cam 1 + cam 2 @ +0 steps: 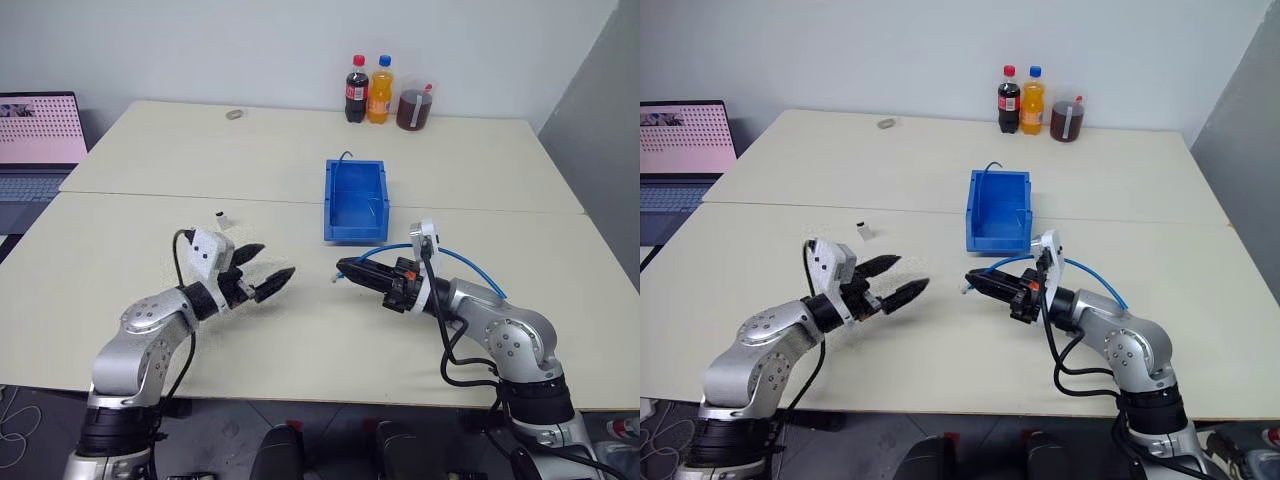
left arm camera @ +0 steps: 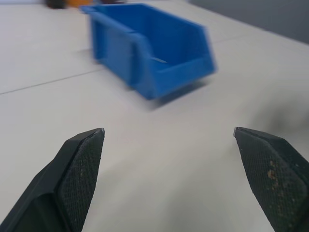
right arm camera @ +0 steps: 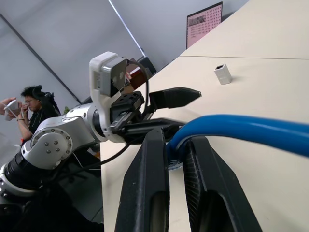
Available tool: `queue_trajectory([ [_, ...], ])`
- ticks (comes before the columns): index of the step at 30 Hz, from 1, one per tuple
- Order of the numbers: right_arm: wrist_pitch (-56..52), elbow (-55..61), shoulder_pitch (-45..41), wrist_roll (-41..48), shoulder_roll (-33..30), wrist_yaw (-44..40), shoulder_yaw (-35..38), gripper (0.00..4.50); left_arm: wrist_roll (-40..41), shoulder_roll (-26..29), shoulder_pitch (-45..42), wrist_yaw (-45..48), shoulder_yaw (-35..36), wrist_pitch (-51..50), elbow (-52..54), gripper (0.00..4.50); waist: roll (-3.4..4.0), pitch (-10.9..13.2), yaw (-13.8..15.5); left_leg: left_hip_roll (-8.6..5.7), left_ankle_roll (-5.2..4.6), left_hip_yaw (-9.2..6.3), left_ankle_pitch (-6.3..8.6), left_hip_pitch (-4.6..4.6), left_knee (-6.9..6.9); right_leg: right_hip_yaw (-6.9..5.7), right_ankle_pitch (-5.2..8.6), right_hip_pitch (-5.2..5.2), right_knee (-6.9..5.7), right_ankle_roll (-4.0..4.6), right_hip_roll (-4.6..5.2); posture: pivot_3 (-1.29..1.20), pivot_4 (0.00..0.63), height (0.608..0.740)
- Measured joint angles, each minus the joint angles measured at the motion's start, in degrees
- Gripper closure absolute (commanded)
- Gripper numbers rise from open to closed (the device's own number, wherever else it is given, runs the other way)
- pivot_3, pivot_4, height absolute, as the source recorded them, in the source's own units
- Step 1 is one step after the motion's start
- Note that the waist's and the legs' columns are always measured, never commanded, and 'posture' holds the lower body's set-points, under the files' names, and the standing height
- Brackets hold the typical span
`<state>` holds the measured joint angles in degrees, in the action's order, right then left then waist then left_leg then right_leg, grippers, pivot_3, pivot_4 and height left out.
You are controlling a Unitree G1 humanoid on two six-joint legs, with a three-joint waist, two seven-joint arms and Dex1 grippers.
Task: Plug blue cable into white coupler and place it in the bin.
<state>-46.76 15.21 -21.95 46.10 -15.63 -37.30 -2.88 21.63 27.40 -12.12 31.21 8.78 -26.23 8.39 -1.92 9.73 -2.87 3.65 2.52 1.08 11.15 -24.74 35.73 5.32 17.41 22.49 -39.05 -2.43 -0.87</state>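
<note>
Blue cable [image 3: 241, 126] pinched in right hand [image 3: 176, 145], its plug just showing.

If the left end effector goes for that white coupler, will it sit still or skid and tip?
The white coupler is tiny and stands alone on the smooth table, so it's probably light and may skid or topple. The left end effector is wide open; closing squarely should help.

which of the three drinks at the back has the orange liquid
The middle bottle, blue-capped; the cola bottle on its left and the jar on its right hold dark liquid.
</note>
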Motion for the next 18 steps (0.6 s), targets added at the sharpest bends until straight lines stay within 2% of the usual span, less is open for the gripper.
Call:
queue_trajectory([
  [3,0.5,-0.4,0.0,-0.9,-0.3,0.0,-0.2,4.37,-4.4,-4.9,-3.2,-12.6,0.8,-3.7,-3.3,0.00,-0.05,0.0,0.2,-0.02,0.00,-0.13,0.00,-0.03,0.10,-0.10,-0.03,-0.06,0.00,-0.05,-0.03,0.00,0.150,0.740],
  [9,1.8,-1.2,0.0,-2.8,-0.3,-0.1,-0.6,4.37,-9.2,-8.8,-9.3,-25.9,2.0,-8.6,-7.4,0.00,-0.07,0.0,0.5,-0.03,0.00,-0.15,0.00,-0.04,0.12,-0.13,-0.07,-0.08,0.00,-0.04,-0.04,0.00,0.150,0.740],
  [11,2.4,-1.7,-0.1,-3.5,-0.3,0.0,-0.6,4.37,-11.1,-10.6,-13.9,-30.5,2.6,-8.2,-12.7,0.00,-0.08,0.0,0.9,-0.05,0.01,-0.20,0.00,-0.04,0.14,-0.19,-0.08,-0.11,0.00,-0.03,-0.05,0.00,0.150,0.740],
  [18,2.6,-1.8,-0.1,-4.5,-0.2,0.0,-0.6,4.37,-15.3,-10.8,-22.2,-36.0,2.9,-4.5,-25.3,0.00,-0.09,0.0,1.1,-0.08,0.01,-0.20,0.00,-0.06,0.13,-0.21,-0.10,-0.12,0.03,0.00,-0.03,0.00,0.150,0.740],
])
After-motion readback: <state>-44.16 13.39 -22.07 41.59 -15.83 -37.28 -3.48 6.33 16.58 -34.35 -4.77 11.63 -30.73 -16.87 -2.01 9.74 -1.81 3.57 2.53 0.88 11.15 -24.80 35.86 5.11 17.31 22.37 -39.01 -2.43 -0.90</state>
